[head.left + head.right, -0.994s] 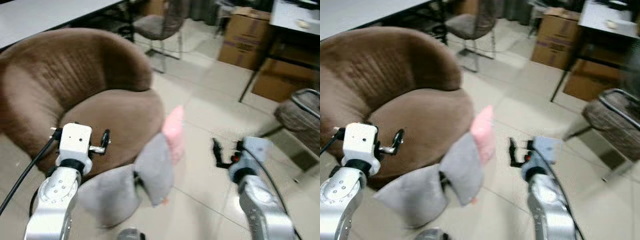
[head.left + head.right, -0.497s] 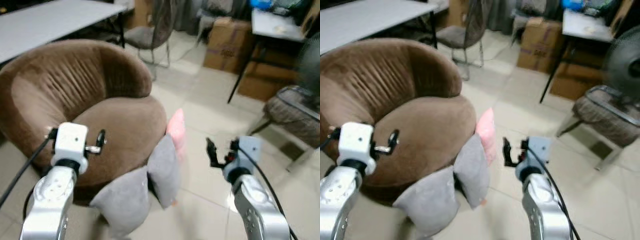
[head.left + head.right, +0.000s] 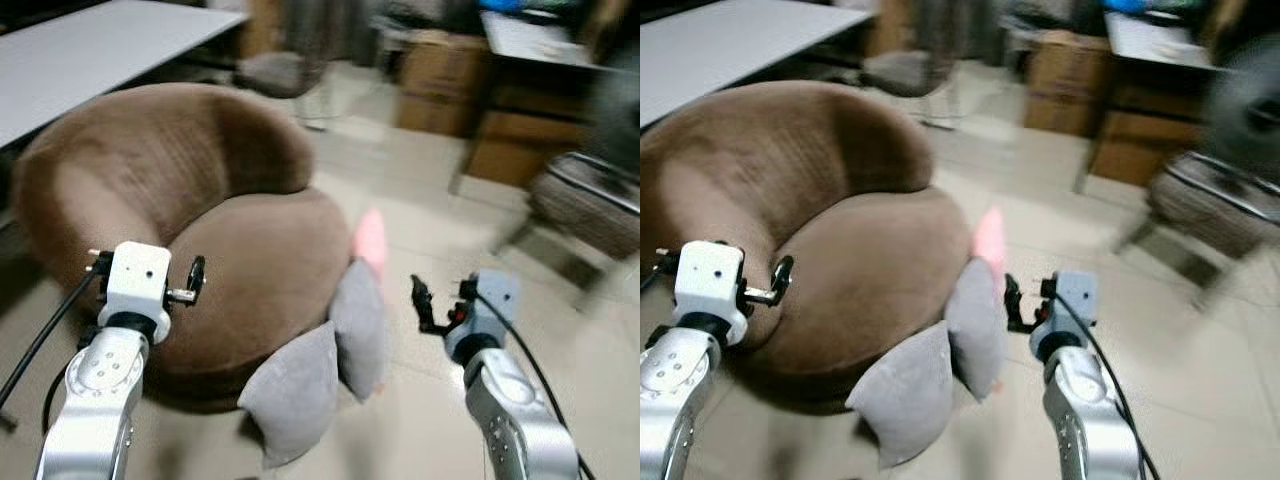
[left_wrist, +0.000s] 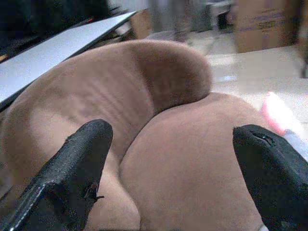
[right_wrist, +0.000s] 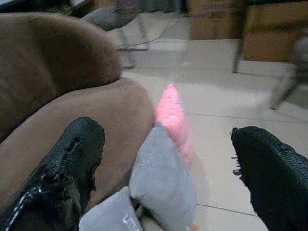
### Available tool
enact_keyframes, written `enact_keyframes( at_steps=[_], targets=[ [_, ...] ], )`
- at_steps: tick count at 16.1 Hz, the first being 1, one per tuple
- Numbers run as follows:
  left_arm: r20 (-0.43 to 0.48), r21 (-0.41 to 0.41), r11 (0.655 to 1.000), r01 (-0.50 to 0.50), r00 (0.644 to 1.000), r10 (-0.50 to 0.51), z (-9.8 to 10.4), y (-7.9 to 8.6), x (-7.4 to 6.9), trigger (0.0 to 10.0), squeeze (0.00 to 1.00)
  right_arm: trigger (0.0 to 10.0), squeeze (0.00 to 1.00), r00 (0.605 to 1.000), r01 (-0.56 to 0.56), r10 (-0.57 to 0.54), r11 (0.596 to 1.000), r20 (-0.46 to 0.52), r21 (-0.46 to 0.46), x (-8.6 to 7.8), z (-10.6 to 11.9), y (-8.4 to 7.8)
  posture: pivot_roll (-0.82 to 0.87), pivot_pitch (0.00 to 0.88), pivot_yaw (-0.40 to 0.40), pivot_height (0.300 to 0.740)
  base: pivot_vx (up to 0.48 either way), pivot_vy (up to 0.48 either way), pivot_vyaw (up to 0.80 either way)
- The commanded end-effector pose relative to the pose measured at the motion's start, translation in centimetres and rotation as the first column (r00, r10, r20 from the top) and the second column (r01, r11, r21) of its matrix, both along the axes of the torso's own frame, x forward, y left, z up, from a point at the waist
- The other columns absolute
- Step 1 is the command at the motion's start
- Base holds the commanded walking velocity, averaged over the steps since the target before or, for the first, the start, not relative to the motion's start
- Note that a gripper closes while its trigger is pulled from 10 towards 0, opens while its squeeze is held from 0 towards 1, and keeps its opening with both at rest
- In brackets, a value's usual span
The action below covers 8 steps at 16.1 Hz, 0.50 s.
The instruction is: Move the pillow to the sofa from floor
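The floor (image 3: pixel 420 180) is pale tile, and the far side of the room looks blurry. On the left is a long white bench (image 3: pixel 90 50). Next to it sits a big round brown sofa (image 3: pixel 190 200). The left claw (image 4: pixel 168 163) is held up over the sofa seat with its two black fingers spread wide, holding nothing. Three pillows are on the floor, leaning on the sofa's front edge: two grey pillows (image 3: pixel 325 375) and one pink pillow (image 3: pixel 371 238) behind them. The right claw (image 5: pixel 168 178) hangs just right of the pillows, spread wide and holding nothing too. At the back stand brown cardboard boxes (image 3: pixel 440 70) and a chair (image 3: pixel 280 70). On the right is another chair (image 3: pixel 590 205).
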State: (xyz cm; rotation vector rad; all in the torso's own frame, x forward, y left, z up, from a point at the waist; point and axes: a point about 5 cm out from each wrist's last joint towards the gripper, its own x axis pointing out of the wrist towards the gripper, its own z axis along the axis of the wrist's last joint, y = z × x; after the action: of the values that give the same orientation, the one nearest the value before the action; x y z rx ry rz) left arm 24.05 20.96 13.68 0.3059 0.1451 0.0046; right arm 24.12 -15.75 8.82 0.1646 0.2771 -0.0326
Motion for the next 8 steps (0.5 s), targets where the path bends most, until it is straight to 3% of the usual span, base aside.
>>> enact_keyframes(
  at_steps=[1,4,7,8],
  targets=[
    [0.021,0.000,0.999,0.045,0.999,-0.045,0.3,-0.9,0.7,10.0,0.00,10.0,0.00,0.999,0.039,-0.039,0.999,0.011,-0.017,0.0,0.2,-0.9,0.10,0.000,0.001,0.740,0.000,0.000,-0.80],
    [0.040,0.029,0.998,0.061,0.997,-0.062,0.6,-0.9,1.3,10.0,0.00,10.0,0.00,0.998,0.053,-0.053,0.998,0.021,-0.015,0.1,0.4,-1.0,0.10,0.000,0.004,0.740,0.000,0.000,-0.80],
    [0.053,0.048,0.996,0.073,0.996,-0.076,0.6,-0.9,1.7,10.0,0.00,10.0,0.00,0.998,0.058,-0.057,0.998,0.038,-0.015,0.1,0.8,-1.1,0.09,0.000,0.004,0.740,0.000,-0.442,-0.80],
    [0.059,0.030,0.997,0.066,0.996,-0.068,0.5,-0.9,1.9,10.0,0.00,10.0,0.00,0.997,0.065,-0.064,0.998,0.046,-0.027,0.1,0.9,-1.1,0.09,0.000,0.003,0.740,0.000,0.000,0.00]
  ],
)
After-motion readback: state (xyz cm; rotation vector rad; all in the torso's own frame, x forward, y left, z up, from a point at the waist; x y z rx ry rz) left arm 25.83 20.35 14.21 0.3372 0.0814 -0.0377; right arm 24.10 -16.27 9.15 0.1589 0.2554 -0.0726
